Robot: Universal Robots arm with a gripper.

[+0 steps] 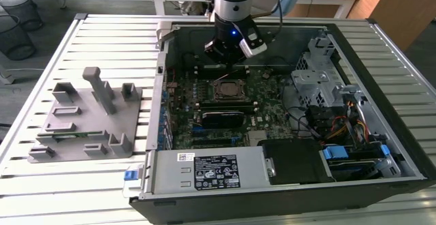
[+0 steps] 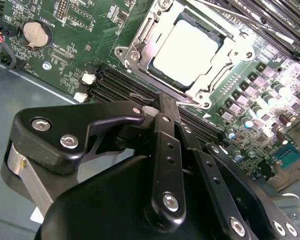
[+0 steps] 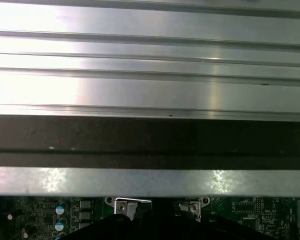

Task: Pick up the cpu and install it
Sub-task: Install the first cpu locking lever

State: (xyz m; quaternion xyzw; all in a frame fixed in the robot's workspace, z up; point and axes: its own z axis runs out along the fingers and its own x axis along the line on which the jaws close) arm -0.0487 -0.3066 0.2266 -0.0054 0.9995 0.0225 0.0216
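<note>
Silver-topped, the cpu [image 2: 189, 49] sat in its socket [image 2: 140, 60]; I judged it light, rigid, fragile, best held by its edges. My gripper [image 2: 162, 107] hung beside it, jaws closed, empty.

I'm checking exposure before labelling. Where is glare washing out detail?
In the second wrist view, the cpu lid is blown out near white, and the board's far edge flares. In the first wrist view, the metal slats gleam brightly. The exterior view is evenly lit.
</note>
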